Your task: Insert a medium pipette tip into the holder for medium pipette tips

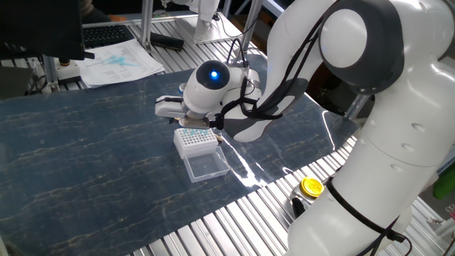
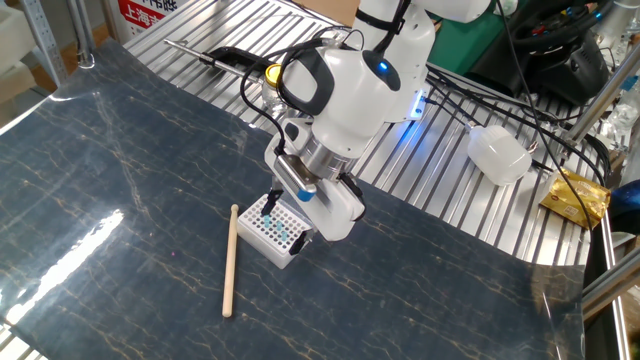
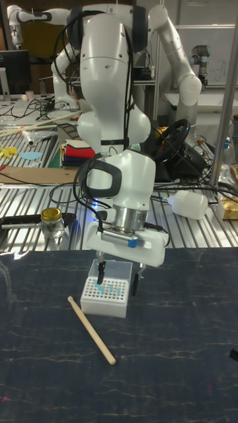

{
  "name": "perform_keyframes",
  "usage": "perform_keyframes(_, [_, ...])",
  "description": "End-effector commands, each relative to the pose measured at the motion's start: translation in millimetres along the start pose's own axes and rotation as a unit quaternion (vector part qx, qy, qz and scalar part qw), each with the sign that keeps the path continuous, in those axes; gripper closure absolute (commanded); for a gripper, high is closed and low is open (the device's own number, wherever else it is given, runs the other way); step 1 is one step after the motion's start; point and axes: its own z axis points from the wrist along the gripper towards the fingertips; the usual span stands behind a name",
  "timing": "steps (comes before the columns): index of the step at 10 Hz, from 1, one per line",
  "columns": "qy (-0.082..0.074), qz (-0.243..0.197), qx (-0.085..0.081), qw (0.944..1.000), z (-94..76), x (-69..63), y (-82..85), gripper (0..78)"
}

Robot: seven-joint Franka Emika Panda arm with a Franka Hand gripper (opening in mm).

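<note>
While the pincer (image 3: 118, 277) is hanging spread over the white holder (image 3: 104, 295), light-blue tips (image 3: 100, 289) are standing in its middle holes beside its open clear lid (image 1: 207, 166).

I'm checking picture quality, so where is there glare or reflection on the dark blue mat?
One fixed view: bright streaks of glare on the dark blue mat beside the white gridded tip holder. Other fixed view: a pale sheen at the mat's left. Tall fixed view: no obvious glare.
</note>
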Motion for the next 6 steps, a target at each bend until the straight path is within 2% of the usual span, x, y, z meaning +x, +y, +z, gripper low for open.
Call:
perform_keyframes(1, [0.125, -0.024, 0.023, 0.9916, -22.4, -8.5, -2.7, 0.2])
perform_keyframes(6, [0.152, -0.023, 0.026, 0.9878, -40.8, -12.1, -3.2, 0.2])
